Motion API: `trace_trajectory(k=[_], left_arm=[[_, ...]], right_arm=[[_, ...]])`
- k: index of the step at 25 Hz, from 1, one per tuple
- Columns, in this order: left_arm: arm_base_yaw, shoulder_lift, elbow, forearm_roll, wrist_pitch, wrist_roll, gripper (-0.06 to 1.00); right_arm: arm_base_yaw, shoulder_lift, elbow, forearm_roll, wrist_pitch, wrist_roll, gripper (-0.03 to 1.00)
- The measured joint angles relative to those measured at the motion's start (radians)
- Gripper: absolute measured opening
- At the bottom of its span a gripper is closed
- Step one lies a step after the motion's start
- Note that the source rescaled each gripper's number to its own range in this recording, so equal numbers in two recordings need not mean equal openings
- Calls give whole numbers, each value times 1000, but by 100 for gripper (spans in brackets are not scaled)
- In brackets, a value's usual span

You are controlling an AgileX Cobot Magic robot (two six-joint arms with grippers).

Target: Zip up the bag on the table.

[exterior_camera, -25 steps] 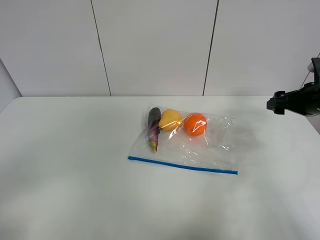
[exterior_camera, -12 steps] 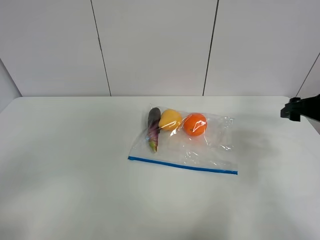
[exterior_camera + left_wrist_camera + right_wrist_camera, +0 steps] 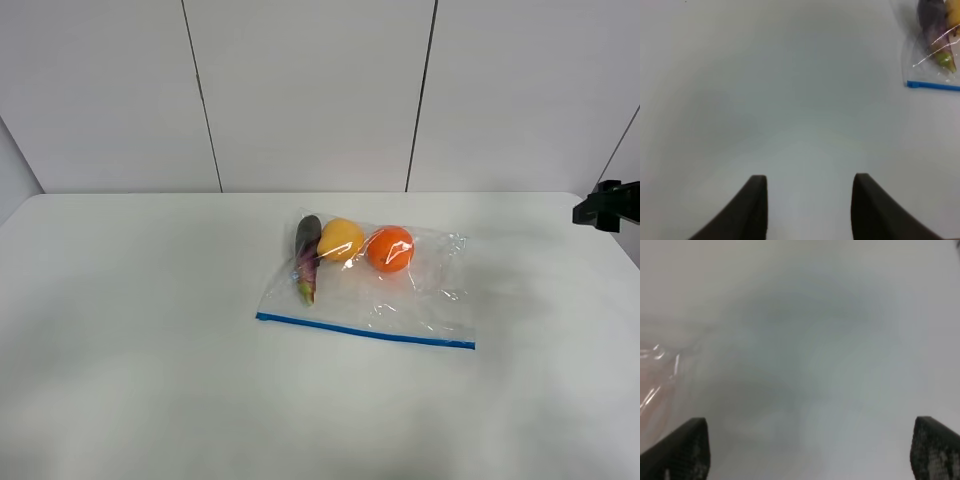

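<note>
While the right claw [image 3: 807,450] hangs spread at the surface's [image 3: 150,330] right edge, bare room surrounds the bag [image 3: 372,285].

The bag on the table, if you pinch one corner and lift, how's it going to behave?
The bag looks like thin, crinkly plastic, so it would probably sag rather than stay flat. The orange, yellow fruit and eggplant sit bunched along the far edge, so they would likely slide or roll inside.

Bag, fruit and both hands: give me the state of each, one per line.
bag: lying flat on the table, untouched
orange: inside the bag
yellow fruit: inside the bag
eggplant: inside the bag
left hand: open, empty
right hand: open wide, empty
</note>
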Motion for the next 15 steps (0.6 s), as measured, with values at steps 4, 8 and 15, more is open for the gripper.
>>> trace_trajectory(k=[4,8,15], left_arm=[[0,0,0,0,0,0,69],[0,0,0,0,0,0,69],[0,0,0,0,0,0,69]], right_arm=[[0,0,0,-9,31,0,98],[0,-8,0,-26,39,5,98],[0,-80,3,-237,34,259,98]])
